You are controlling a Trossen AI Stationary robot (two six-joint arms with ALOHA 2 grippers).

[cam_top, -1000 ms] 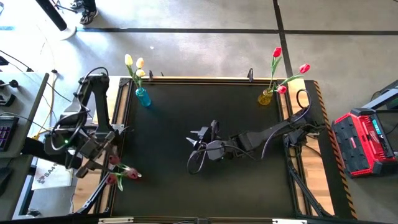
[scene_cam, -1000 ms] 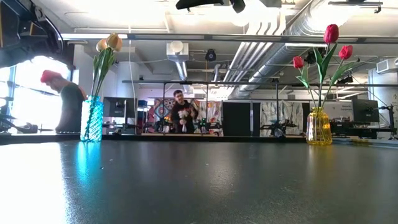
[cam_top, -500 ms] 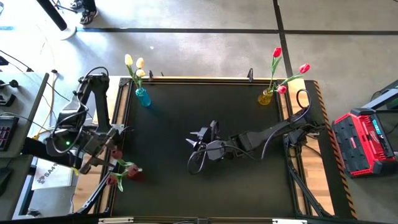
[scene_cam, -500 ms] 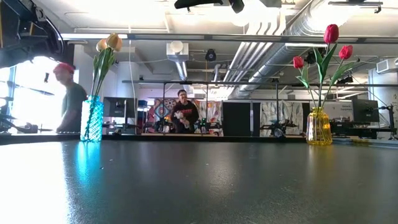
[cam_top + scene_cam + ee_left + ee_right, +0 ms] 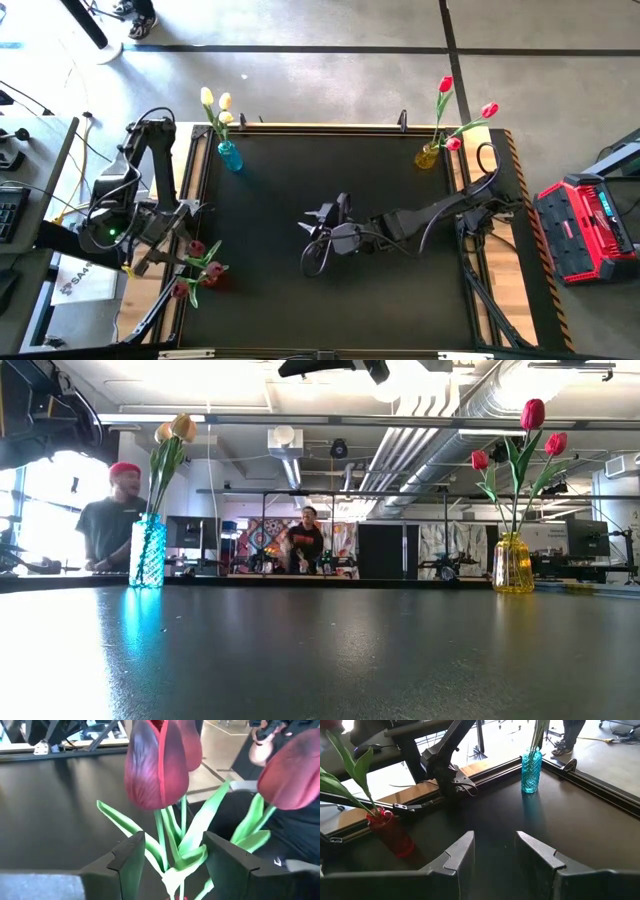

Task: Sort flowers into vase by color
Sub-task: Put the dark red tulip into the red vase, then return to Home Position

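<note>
Three dark maroon tulips [image 5: 157,765] stand with their stems in a red vase [image 5: 390,837] at the table's near left edge [image 5: 213,278]. My left gripper [image 5: 175,855] is open at that edge [image 5: 175,248], with a finger on either side of the green stems and leaves. Whether a leaf brushes a finger cannot be told. My right gripper [image 5: 495,845] is open and waits over the table's middle [image 5: 310,222], pointing left. Cream-yellow tulips [image 5: 215,105] fill a blue vase [image 5: 230,157]. Red tulips [image 5: 455,110] stand in a yellow vase [image 5: 427,157].
The blue vase [image 5: 147,550] stands at the far left corner and the yellow vase [image 5: 512,563] at the far right corner. A cable loop [image 5: 315,262] hangs under the right arm. People stand in the room behind the table.
My left gripper has shifted a little toward the table's right and far edge. The maroon tulip head nearest it has swung the same way, while the rightmost head has shifted toward the far edge. A person behind the table has walked along.
</note>
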